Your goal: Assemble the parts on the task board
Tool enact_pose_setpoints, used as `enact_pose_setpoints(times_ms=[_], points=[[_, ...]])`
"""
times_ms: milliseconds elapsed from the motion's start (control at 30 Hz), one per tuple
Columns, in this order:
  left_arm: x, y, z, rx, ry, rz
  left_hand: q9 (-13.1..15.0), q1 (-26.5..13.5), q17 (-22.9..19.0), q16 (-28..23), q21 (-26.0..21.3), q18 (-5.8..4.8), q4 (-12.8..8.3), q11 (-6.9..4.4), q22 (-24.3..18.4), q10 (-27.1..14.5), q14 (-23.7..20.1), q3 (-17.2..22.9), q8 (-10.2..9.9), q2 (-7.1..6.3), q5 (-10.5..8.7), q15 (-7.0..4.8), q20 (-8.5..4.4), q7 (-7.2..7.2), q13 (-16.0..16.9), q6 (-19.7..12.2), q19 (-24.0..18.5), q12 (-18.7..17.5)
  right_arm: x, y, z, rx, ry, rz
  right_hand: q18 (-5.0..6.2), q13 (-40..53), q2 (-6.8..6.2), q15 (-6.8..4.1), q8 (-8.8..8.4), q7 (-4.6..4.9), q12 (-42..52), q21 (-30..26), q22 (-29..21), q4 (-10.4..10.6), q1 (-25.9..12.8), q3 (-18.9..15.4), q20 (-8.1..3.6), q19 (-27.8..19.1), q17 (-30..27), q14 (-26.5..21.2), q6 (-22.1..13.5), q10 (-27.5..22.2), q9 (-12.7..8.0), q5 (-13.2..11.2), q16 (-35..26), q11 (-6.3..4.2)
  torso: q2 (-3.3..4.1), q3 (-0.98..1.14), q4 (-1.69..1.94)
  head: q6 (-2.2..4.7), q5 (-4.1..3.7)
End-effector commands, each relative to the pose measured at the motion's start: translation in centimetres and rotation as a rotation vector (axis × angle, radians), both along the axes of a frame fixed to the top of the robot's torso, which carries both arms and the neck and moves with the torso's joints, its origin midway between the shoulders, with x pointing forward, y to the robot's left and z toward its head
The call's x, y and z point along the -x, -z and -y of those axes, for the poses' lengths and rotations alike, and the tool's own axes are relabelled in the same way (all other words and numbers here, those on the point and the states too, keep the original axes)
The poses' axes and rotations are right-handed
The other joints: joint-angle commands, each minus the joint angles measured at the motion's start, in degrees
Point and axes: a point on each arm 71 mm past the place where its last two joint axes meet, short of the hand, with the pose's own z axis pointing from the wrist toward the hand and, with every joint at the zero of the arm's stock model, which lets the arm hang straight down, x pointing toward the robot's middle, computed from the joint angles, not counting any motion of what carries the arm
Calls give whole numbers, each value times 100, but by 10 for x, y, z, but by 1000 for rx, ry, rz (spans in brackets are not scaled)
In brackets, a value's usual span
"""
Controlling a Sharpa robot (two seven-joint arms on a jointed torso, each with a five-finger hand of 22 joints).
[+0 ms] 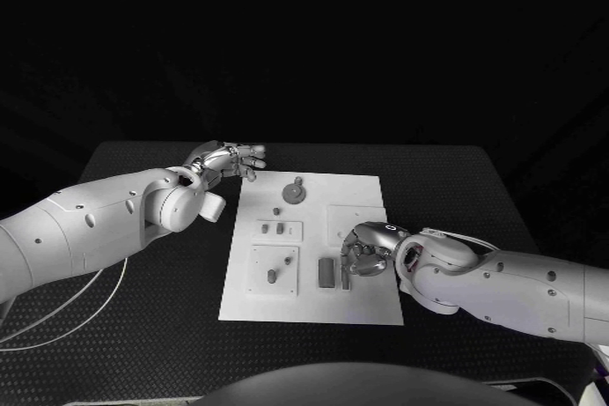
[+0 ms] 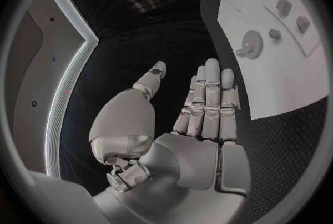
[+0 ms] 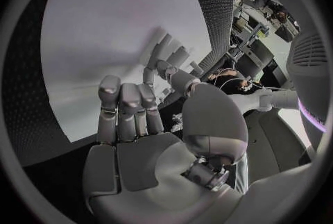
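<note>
On the black table the white task board lies flat at centre, long axis running away from the robot. It is the largest item; it looks rigid and thin, and is judged not to shift under light contact.

Left arm: left hand hovers beside the board's far left corner, off the plate. Left wrist view shows its fingers straight and side by side, thumb apart, nothing held — open.

Right arm: right hand sits over the board's right-centre area. Right wrist view shows the fingers bent partly inward above the white surface; whether anything is pinched cannot be told.

Parts, large to small: a round disc with knob near the far end; a long bar just beside the right hand; two short blocks; a small peg on the near-left panel.

Handling judgement: parts look small, hard, light, probably smooth, so liable to slip or tip. Take the bar across its long sides; take the disc by its knob.
</note>
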Motion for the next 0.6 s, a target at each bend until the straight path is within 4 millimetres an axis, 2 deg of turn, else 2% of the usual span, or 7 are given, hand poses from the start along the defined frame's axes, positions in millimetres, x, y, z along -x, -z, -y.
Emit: enact_pose_setpoints(times_ms=[33, 233, 400, 600], points=[[0, -1, 2, 9, 15, 1, 4, -31, 8, -37, -33, 39, -12, 10, 8, 21, 1, -21, 34, 2, -20, 8, -12, -34, 7, -6, 8, 5, 2, 3, 0, 35, 1, 36, 198, 35, -32, -58, 32, 0, 43, 19, -12, -8, -12, -50, -22, 23, 1, -4, 55, 87, 13, -27, -2, -21, -2, 0, -1, -3, -1], [1, -1, 2, 9, 16, -1, 3, -28, 9, -38, -34, 39, -12, 10, 10, 21, 0, -20, 34, 3, -20, 8, -12, -34, 7, -7, 8, 5, 3, 3, -2, 67, -30, 82, 198, 144, 3, -83, 79, -38, 170, 23, -20, -106, 112, -64, -30, 32, -5, 17, 117, 249, 31, -27, -2, -57, 2, -1, 2, -10, -2], [0, -1, 2, 8, 16, -1, 3, -27, 9, -39, -35, 39, -13, 10, 11, 21, 0, -19, 34, 3, -20, 8, -11, -34, 7, -8, 7, 5, 4, 4, -3, 79, -46, 95, 198, 225, 71, -97, 124, -53, 257, 20, -28, -289, 318, -23, -36, 26, -12, 28, 169, 356, 49, -27, -10, -74, 1, -3, -2, -17, -3], [0, -1, 3, 9, 18, -2, 3, -26, 11, -41, -37, 39, -13, 10, 12, 21, -1, -18, 33, 6, -20, 9, -11, -33, 7, -10, 7, 5, 5, 4, -4, 100, -69, 120, 198, 265, 95, -95, 141, -49, 296, 21, -32, -334, 369, -37, -32, 27, -15, 35, 183, 404, 55, -27, -11, -70, -1, -4, -5, -24, -4]])
